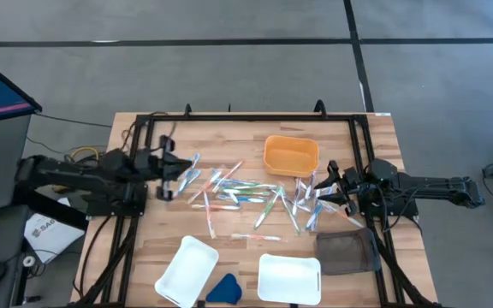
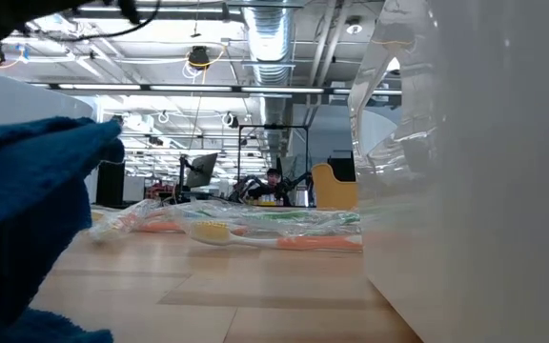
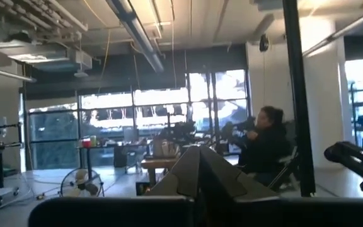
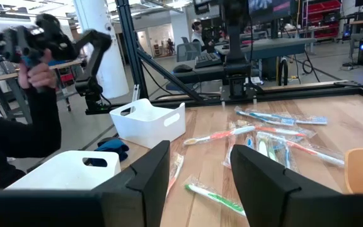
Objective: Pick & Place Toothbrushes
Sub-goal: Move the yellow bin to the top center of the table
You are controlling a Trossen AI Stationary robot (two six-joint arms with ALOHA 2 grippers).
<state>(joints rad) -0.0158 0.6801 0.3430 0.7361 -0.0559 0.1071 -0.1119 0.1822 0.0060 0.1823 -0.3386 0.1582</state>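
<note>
We see toothbrushes (image 1: 246,195) in blue, green, orange-pink and white on the pale wood-plank tabletop (image 1: 229,248). At twelve o'clock sits an orange bin (image 1: 290,156); at six, two white trays (image 1: 288,278) and a dark-blue wedge (image 1: 223,289).

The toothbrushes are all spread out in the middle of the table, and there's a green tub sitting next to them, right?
Almost. The toothbrushes are spread across the middle of the table, but the tub beside them is orange, not green. The high view shows it clearly at the far edge of the pile.
</note>
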